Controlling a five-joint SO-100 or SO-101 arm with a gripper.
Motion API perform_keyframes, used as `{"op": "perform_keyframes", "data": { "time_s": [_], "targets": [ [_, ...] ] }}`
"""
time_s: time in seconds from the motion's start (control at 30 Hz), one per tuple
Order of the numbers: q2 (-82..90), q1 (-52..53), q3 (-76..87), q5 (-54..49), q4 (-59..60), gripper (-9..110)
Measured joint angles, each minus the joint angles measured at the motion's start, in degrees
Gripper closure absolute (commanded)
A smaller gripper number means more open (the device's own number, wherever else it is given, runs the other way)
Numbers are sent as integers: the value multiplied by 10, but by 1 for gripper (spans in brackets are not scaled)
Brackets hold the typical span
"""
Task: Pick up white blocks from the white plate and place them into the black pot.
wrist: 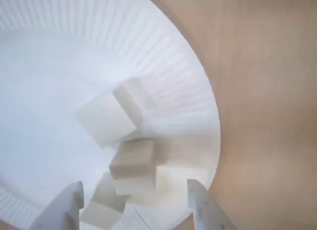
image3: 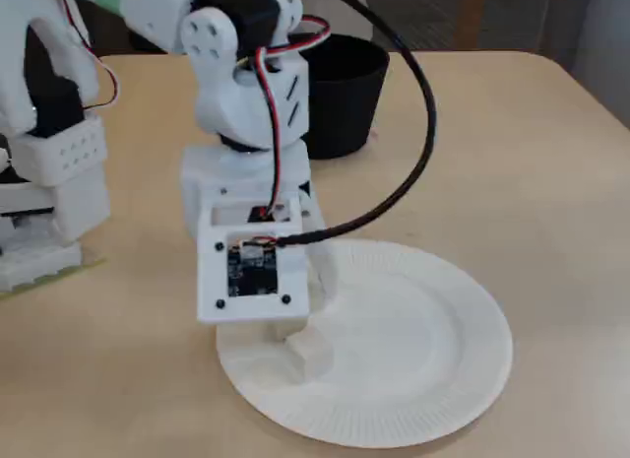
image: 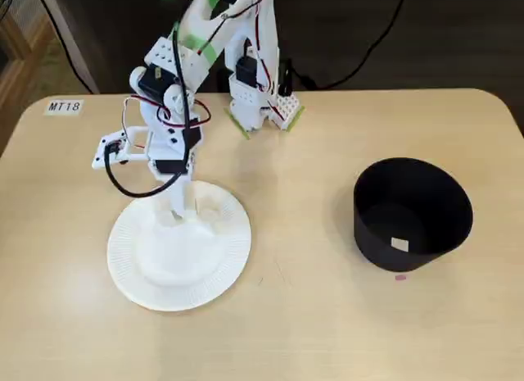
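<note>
The claw (wrist: 133,203) hangs low over the white plate (wrist: 59,52), its two pale fingers (wrist: 67,207) spread wide apart in the wrist view, one at either side of the lower edge, with nothing pinched between them. Directly ahead of the open fingers, and partly in the gap between them, sits a loose cluster of white blocks (wrist: 132,163) lying on the plate's inner floor close to its ridged rim; one larger-looking block (wrist: 106,118) lies tilted a little farther out from the claw, touching or nearly touching the cluster. Whether the fingertips touch the plate surface cannot be told. In a fixed view the claw (image: 184,209) comes down onto the far edge of the plate (image: 164,274), and the arm (image: 168,111) rises behind it toward its base (image: 262,102) at the back of the desk (image: 311,332). The black pot (image: 413,213) stands well apart from the claw, off to its right in that view, upright on the desk, and one white block (image: 399,244) already lies on its floor. In the other fixed view the camera board (image3: 251,266) on the wrist hides the fingertips, a block (image3: 310,350) shows just below it on the plate (image3: 413,379), and the pot (image3: 345,94) stands behind the arm.
</note>
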Motion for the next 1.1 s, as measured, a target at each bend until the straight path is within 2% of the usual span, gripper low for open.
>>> {"op": "perform_keyframes", "data": {
  "time_s": [0.4,0.47,0.5,0.53,0.57,0.93,1.1],
  "targets": [
    [-40,-18,0,1,-53,78],
    [-46,-18,0,8,-63,83],
    [-49,-18,0,12,-68,89],
    [-53,-18,0,17,-74,100],
    [-55,-18,0,24,-79,104],
    [-64,-32,-1,77,-99,104],
    [44,-56,17,158,-172,104]
  ]
}}
